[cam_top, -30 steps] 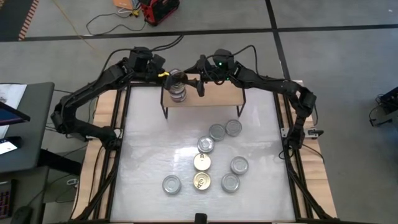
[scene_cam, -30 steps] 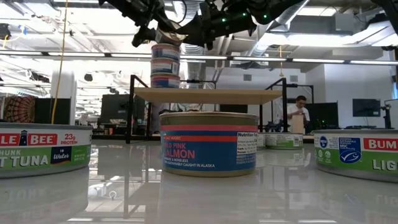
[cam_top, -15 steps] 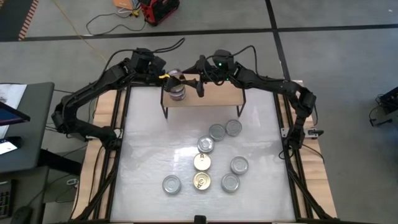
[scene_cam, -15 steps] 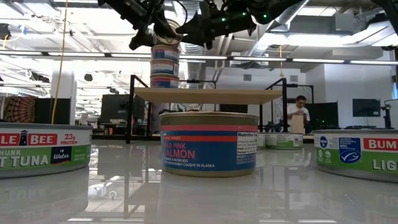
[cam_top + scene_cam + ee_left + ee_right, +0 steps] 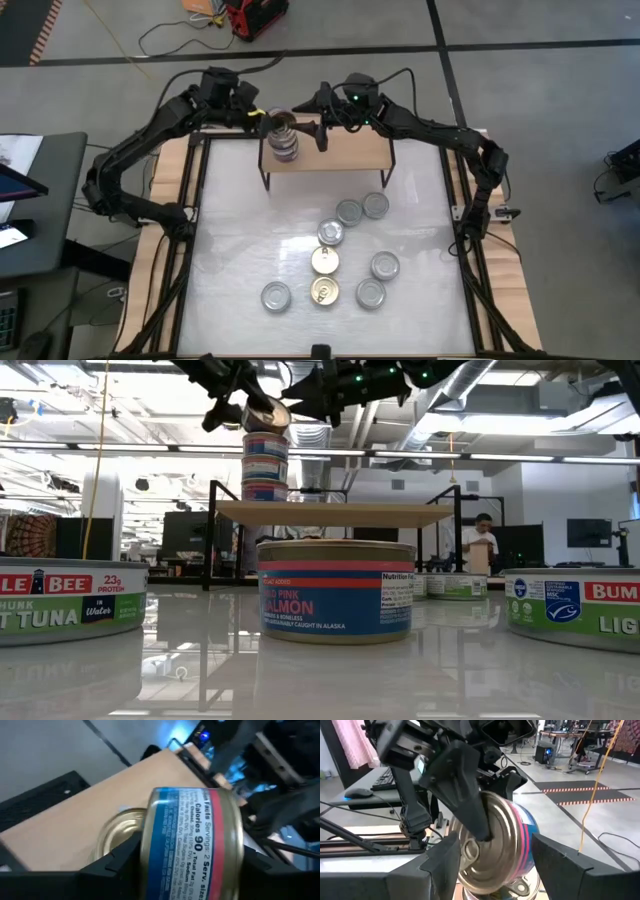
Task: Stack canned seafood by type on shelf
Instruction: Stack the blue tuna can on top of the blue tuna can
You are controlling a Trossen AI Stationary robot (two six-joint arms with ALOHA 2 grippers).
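Observation:
The shelf point(image 5: 345, 152) point(image 5: 340, 513) stands at the table's far edge. On its left end is a stack of tins point(image 5: 286, 146) point(image 5: 265, 465); its top gold lid point(image 5: 117, 832) shows in the left wrist view. My left gripper point(image 5: 270, 118) point(image 5: 250, 405) is shut on one more tin point(image 5: 266, 415) point(image 5: 192, 845) just above the stack. My right gripper point(image 5: 322, 130) point(image 5: 500, 865) is open just right of that tin, with a finger on either side of it and apart from it. Several tins lie on the table point(image 5: 325, 260). My left gripper pinches the tin by its two flat faces: one finger point(image 5: 467, 802) lies across the gold lid point(image 5: 495, 845), the other is behind the tin. The fingers come from the table's left. The tin is tipped on edge, label point(image 5: 200, 840) outward; whether its lower rim touches the stack I cannot tell.
Gold- and silver-lidded tins are spread over the table's middle and near part point(image 5: 348, 211) point(image 5: 276, 296) point(image 5: 385, 265). In the low view a salmon tin point(image 5: 335, 595) stands close in front, others at both sides. The shelf's right part point(image 5: 365, 150) is bare. A person point(image 5: 484, 545) is far behind.
My left gripper has moved only a little toward the table's far left, keeping the held tin above the stack. My right gripper has risen a little. The stack has stayed in place.

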